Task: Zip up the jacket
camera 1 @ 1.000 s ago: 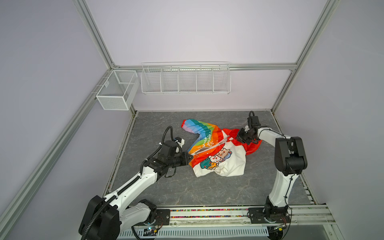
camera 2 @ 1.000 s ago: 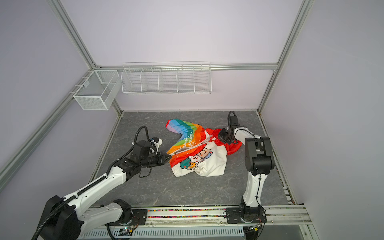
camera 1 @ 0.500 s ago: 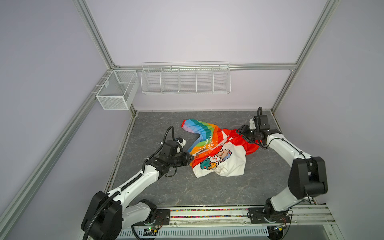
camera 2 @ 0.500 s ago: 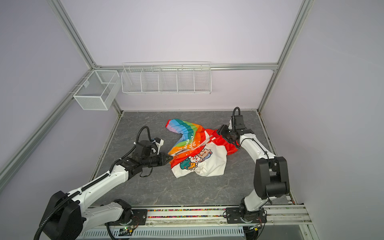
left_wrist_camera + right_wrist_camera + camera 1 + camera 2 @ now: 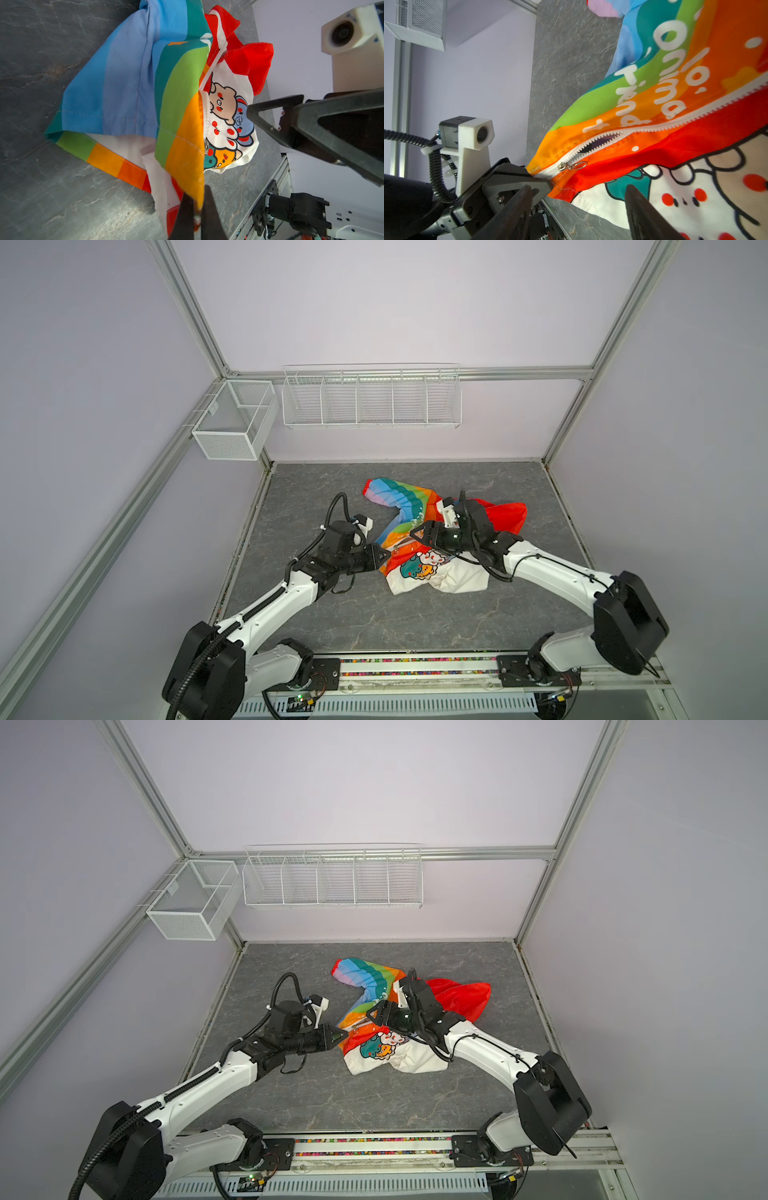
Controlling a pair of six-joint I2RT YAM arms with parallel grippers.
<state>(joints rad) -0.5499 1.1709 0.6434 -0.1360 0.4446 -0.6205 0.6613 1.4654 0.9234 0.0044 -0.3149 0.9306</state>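
Right wrist view: the left claw (image 5: 545, 182) is clenching the bottom corner of the small rainbow-striped fabric jacket (image 5: 654, 87), just below its little metal zipper slider (image 5: 564, 166). The right claw (image 5: 579, 188) is hanging released, jaws spread, near the ring pull and gripping nothing. In both top views the jacket (image 5: 405, 497) (image 5: 365, 977) is lying crumpled in the middle of the grey worktop (image 5: 374, 626). The white teeth are gaping just past the slider, so a hasty tug is risking a jam. The tiny ring is inviting a close on cloth instead, and the pinched hem may be slipping free under the pull.
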